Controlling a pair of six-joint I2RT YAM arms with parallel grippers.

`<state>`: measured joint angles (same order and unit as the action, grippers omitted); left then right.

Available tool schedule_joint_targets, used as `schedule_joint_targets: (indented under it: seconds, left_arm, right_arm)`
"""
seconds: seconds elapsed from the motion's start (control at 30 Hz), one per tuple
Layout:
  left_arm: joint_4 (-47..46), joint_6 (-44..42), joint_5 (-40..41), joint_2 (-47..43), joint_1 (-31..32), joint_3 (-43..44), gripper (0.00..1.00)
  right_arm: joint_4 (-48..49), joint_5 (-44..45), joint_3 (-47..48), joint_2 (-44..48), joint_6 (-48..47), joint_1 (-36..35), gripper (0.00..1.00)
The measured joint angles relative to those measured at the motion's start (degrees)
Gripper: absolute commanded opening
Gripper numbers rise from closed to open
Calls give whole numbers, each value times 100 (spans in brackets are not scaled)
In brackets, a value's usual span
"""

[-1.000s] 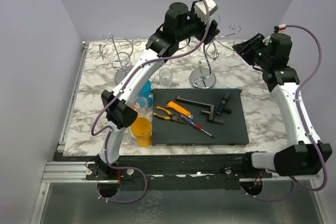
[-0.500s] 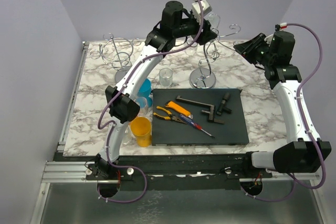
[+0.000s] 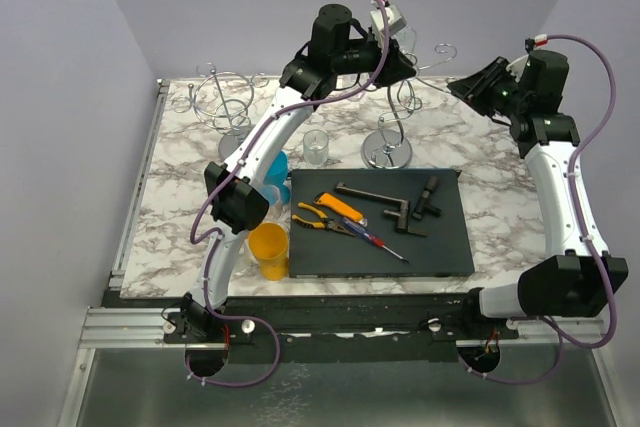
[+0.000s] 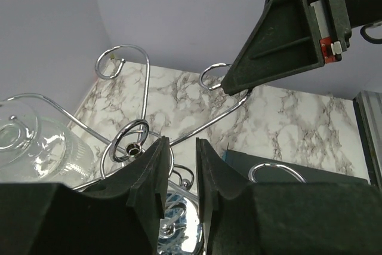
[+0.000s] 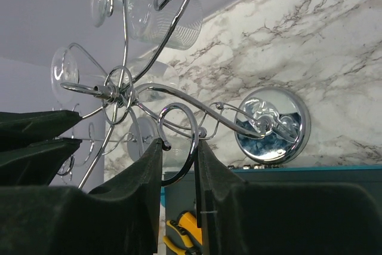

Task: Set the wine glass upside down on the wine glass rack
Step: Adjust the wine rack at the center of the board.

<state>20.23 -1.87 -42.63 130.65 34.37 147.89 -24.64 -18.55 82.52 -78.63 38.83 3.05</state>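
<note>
The chrome wine glass rack (image 3: 386,152) stands behind the black mat, its curled arms spreading from a central ring (image 4: 132,144). A clear wine glass (image 4: 51,147) hangs on a rack arm just left of my left gripper (image 4: 181,147). That gripper is at the rack's top, jaws a narrow gap apart with nothing between them. In the right wrist view the glass (image 5: 68,71) shows beside the ring, and another glass (image 5: 164,16) hangs above. My right gripper (image 5: 179,141) is shut on a curled hook (image 5: 190,125) of the rack; it also shows as right gripper (image 3: 472,87).
A black mat (image 3: 440,247) holds pliers (image 3: 328,211), a screwdriver and dark metal tools. An orange cup (image 3: 270,250), a blue cup (image 3: 278,165) and a clear tumbler (image 3: 316,147) stand left of it. A second wire rack (image 3: 222,102) is at the back left.
My left gripper's jaws have drawn much closer together at the rack's top. The right gripper has tightened a little on the hook and shifted slightly.
</note>
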Motion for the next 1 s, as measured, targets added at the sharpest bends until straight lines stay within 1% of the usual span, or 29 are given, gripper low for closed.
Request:
schedule_joint_targets:
  seconds: [0.2, 0.3, 0.47, 0.73, 0.8, 0.87, 0.93, 1.0]
  left_arm:
    - [-2, 61, -76, 42, 15, 28, 27]
    - [-2, 79, -118, 46, 15, 28, 22]
    - [-2, 103, -243, 46, 15, 24, 17]
    - [-9, 299, -446, 39, 26, -68, 16]
    - [-37, 323, -466, -2, 26, -175, 19]
    - [-39, 337, -472, -26, 26, -251, 25]
    - [-37, 334, -466, -72, 26, -348, 30]
    - [-37, 310, -389, -140, 26, -433, 38]
  right_arm:
    - [-201, -308, 348, -260, -376, 153, 0]
    - [-212, -350, 348, -260, -474, 168, 0]
    - [-245, -358, 382, -282, -592, 192, 0]
    - [-293, -481, 621, -496, -732, 286, 0]
    - [-295, -496, 658, -533, -767, 299, 0]
    - [-297, -514, 697, -562, -809, 308, 0]
    - [-299, -520, 710, -570, -861, 308, 4]
    - [-299, -538, 710, -568, -896, 317, 7]
